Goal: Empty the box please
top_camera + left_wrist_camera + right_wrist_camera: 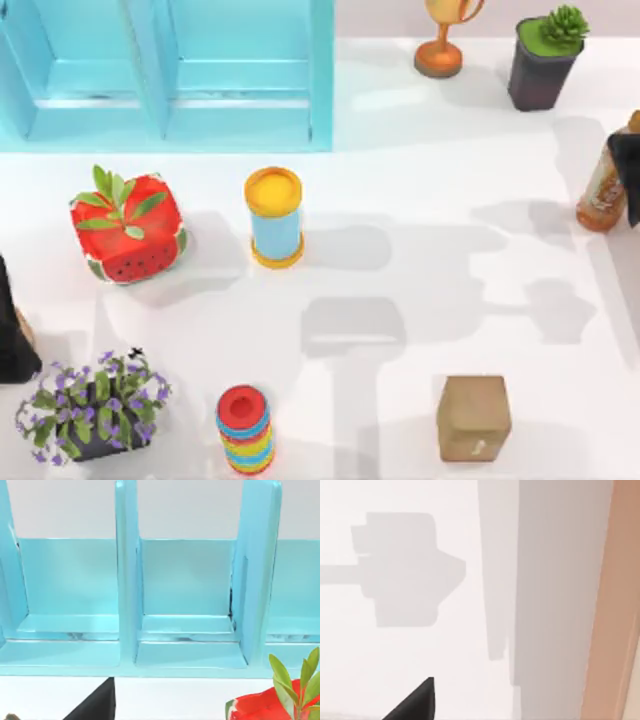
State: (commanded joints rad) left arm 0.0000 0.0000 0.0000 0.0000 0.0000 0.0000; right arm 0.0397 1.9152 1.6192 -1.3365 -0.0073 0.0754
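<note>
1. Top view: white table (430, 170); brown box (473, 417) near the front edge, right of centre; blue shelf (170, 70) at the back left.
2. Left wrist view: the shelf's bays (187, 595) above the table edge; the left jaws' state cannot be told.
3. Right wrist view: white tabletop (410, 645) bearing a shadow; the right jaws' state cannot be told.

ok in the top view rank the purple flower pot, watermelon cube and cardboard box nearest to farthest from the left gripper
From the left gripper at the table's left edge:
1. purple flower pot, just right of it, front left
2. watermelon cube, left side, farther back
3. cardboard box, front right
</note>
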